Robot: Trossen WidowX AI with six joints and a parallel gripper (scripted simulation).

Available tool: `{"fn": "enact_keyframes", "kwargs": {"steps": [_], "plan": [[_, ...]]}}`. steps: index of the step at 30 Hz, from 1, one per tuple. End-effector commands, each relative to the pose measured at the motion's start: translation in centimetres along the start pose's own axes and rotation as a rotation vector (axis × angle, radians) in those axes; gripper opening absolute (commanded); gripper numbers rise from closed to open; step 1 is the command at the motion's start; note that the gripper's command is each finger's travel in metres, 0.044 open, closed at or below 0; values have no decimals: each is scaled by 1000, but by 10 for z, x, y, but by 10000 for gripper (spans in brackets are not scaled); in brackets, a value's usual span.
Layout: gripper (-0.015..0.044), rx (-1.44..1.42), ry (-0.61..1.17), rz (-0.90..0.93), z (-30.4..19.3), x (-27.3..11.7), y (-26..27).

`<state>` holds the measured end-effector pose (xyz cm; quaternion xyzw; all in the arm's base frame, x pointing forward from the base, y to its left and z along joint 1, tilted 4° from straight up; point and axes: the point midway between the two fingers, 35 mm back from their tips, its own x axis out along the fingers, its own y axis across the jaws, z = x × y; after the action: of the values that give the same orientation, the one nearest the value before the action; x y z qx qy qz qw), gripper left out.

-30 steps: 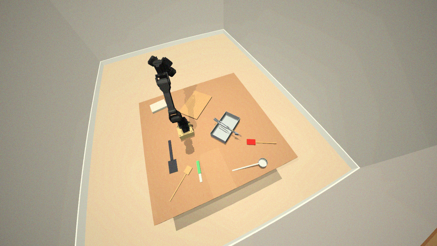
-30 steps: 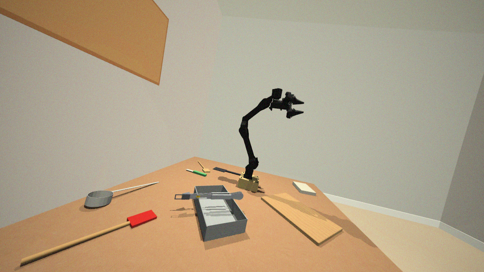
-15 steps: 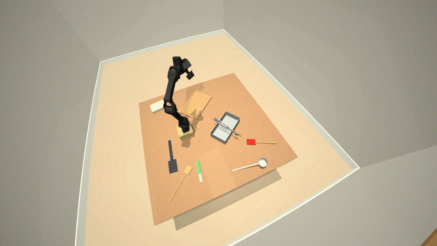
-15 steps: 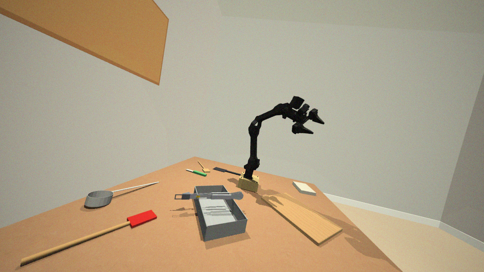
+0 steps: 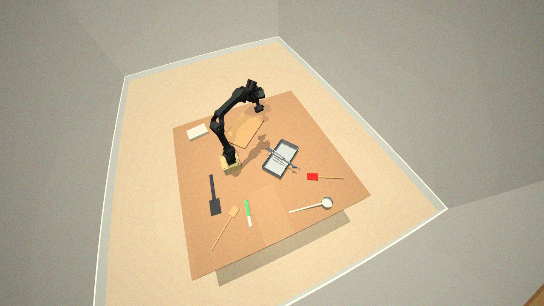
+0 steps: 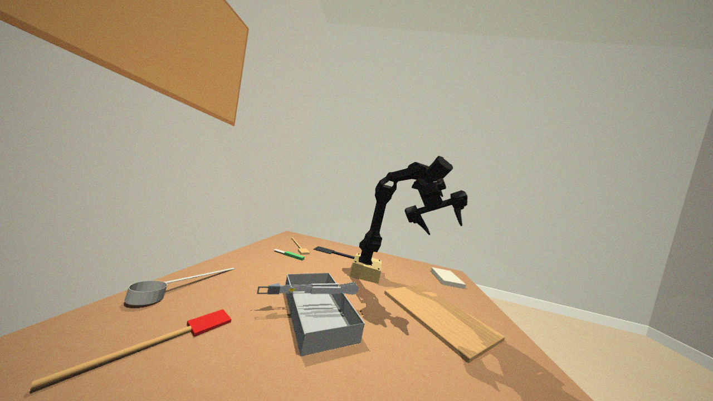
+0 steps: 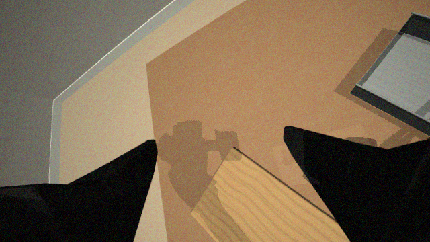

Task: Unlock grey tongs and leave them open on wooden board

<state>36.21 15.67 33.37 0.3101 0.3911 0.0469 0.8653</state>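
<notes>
Your black parallel-jaw gripper (image 6: 445, 229) (image 7: 221, 138) hangs in the air above the tabletop, its two tapered fingers spread wide with nothing between them, tips angled downward. Your jointed black arm (image 5: 230, 108) (image 6: 381, 211) arches up to it from a pale yellow block base (image 5: 227, 168) (image 6: 366, 272) on the brown table (image 5: 243, 190) (image 6: 404, 368) (image 7: 235, 91).

Near the gripper in the wrist view lies the flat, rectangular wooden board (image 5: 247, 131) (image 6: 443, 319) (image 7: 265, 191), with shadows falling across part of it. Beside the board stands the open grey roasting tin (image 5: 272, 173) (image 6: 331, 340) (image 7: 390, 105), the slim grey metal tongs (image 5: 282, 156) (image 6: 318, 288) resting across its rim, their ends reaching past both long sides. The arms of the tongs appear close together, though the lock itself is too small to read with certainty.

A white rectangular block (image 5: 197, 131) (image 6: 448, 277) lies beyond the board, near the table's edge. Across the rest of your table lie a red-headed spatula with a wooden handle (image 5: 312, 176) (image 6: 209, 322), a round grey pan with a long pale handle (image 5: 321, 204) (image 6: 145, 294), a green-and-white slender utensil (image 5: 247, 208) (image 6: 294, 255), a small wooden spatula (image 5: 233, 211) (image 6: 303, 251) and a dark flat-bladed turner (image 5: 214, 206) (image 6: 323, 249).
</notes>
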Motion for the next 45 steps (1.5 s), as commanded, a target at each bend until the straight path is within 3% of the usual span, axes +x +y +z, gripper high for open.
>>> {"fn": "enact_keyframes", "kwargs": {"steps": [1, 13, 25, 45], "plan": [[440, 95, 21, -170, 21, 35, -62], [440, 386, 126, -509, 45, 76, -230], [440, 746, 276, -761, 20, 66, -393], [440, 753, 279, -766, 24, 65, -406]]}}
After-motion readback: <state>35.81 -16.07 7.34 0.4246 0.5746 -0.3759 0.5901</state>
